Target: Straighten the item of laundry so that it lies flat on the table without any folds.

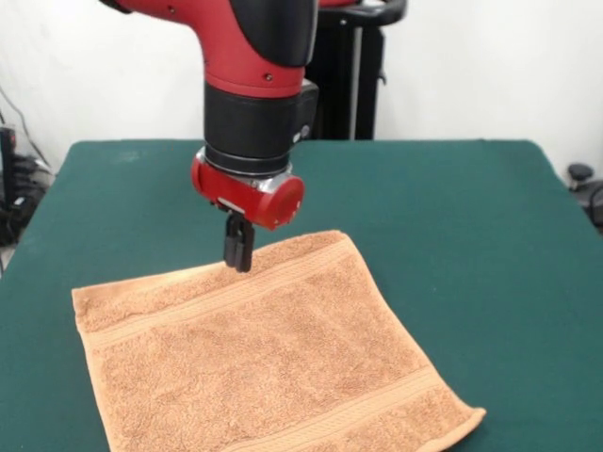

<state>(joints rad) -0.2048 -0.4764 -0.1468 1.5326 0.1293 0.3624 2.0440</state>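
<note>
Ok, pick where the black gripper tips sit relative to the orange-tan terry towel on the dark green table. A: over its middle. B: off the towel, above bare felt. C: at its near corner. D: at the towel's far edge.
D: the gripper is up in the air near the far edge of the orange-tan terry towel, its fingers close together.

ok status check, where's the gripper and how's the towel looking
Gripper fingers together, up in the air near towel's far edge, grip unclear. Towel spread near flat on table, near right corner slightly raised. Nothing in the way.
</note>
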